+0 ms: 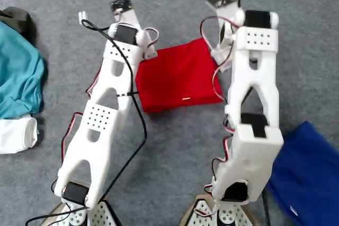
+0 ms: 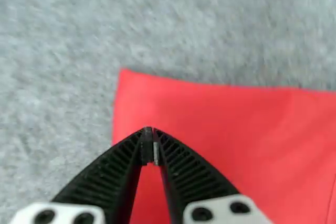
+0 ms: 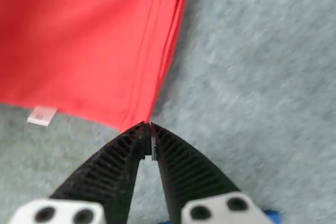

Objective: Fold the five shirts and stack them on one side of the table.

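The folded red shirt [image 1: 177,75] lies mid-bench [image 1: 175,146] between the arms. The left gripper [image 2: 148,132] hangs over one corner and the right gripper [image 3: 147,127] sits at another edge. Both have their jaws pressed together, and neither visibly holds cloth. Pushing the shirt aside like this risks snagging one layer and spoiling the fold.

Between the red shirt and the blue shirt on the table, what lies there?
In the high view, the right arm stands between the red shirt and the blue shirt. The rest of that stretch is bare grey table cover.
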